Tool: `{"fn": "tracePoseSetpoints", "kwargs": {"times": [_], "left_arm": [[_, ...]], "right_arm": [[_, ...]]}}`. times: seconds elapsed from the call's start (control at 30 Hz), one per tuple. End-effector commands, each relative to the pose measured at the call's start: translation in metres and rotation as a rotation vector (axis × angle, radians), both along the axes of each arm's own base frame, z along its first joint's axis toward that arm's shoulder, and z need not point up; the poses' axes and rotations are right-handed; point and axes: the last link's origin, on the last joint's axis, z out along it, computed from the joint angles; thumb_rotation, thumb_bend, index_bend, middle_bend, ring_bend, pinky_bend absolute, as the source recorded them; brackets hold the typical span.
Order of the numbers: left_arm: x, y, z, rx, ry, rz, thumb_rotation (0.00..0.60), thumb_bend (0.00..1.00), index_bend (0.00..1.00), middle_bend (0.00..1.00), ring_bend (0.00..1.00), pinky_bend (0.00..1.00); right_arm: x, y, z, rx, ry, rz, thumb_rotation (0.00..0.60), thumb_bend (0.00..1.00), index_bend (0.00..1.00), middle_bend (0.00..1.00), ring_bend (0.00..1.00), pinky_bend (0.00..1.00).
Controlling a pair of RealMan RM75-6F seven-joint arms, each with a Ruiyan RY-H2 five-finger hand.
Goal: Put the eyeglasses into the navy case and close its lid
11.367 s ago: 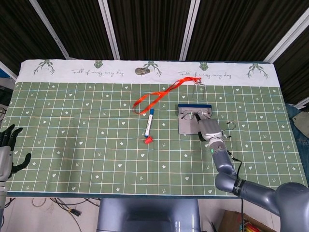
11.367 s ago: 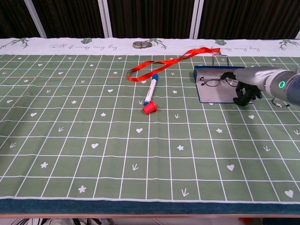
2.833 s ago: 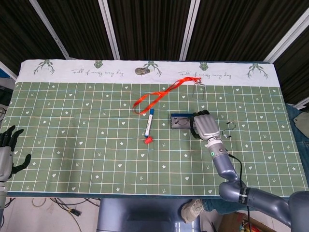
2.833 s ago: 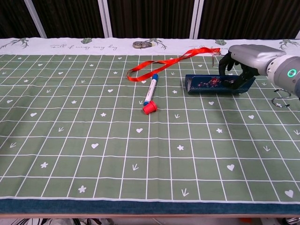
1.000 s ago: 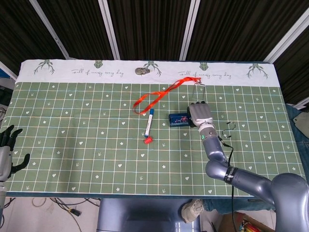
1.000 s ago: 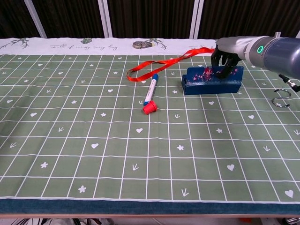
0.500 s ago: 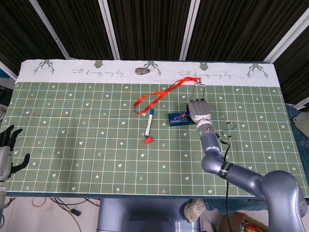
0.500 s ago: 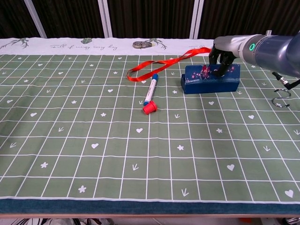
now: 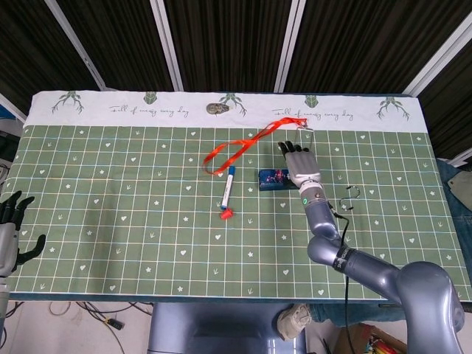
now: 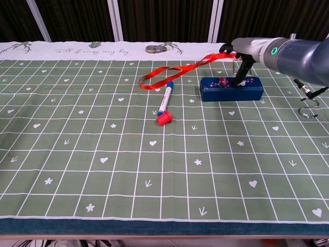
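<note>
The navy case (image 9: 274, 179) (image 10: 231, 88) lies flat on the green mat right of centre, with its lid down and a red flower print on top. The eyeglasses are hidden; none show outside the case. My right hand (image 9: 301, 166) (image 10: 242, 54) hovers over the case's right half with its fingers apart, and one fingertip (image 10: 239, 78) reaches down to the lid. It holds nothing. Far off at the lower left edge of the head view, my left hand (image 9: 11, 228) rests with its fingers spread and nothing in it.
A red lanyard (image 9: 247, 146) (image 10: 180, 69) with a clear badge holder (image 9: 304, 136) lies just behind the case. A blue-white marker (image 10: 165, 98) and a small red cup (image 10: 163, 120) lie to the left. A metal ring (image 10: 308, 109) sits right of the case, a metal clip (image 10: 154, 49) at the back.
The case lid, open with the glasses showing earlier, is now down. Over the last second the case settled flat and my right hand opened and lifted off it, leaving a fingertip on the lid.
</note>
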Motion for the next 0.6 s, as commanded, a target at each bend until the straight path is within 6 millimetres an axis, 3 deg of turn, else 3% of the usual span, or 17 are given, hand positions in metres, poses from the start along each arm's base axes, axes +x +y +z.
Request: {"fn": "tracePoseSetpoints", "kwargs": {"times": [0.03,0.17,0.3,0.6], "left_arm": [[0.0,0.0,0.0,0.0,0.001,0.0,0.6,0.36,0.12,0.0,0.0,0.0],[0.0,0.0,0.0,0.0,0.003,-0.002,0.6,0.36,0.12,0.0,0.0,0.0],[0.0,0.0,0.0,0.004,-0.002,-0.007,0.6,0.36,0.12,0.0,0.0,0.0],[0.004,-0.001,0.0,0.027,0.007,-0.029,0.6,0.36,0.12,0.0,0.0,0.0]], "right_arm": [[0.002,0.002,0.008,-0.03,-0.025,0.022,0.6,0.36,0.0,0.07,0.13,0.19],[0.003,0.016,0.025,-0.085,-0.072,0.066,0.6,0.36,0.0,0.07,0.13,0.19],[-0.007,0.044,0.05,-0.134,-0.106,0.114,0.6,0.35,0.0,0.07,0.13,0.19],[-0.071,0.148,0.109,-0.191,-0.111,0.158,0.6,0.22,0.0,0.07,0.12,0.19]]}}
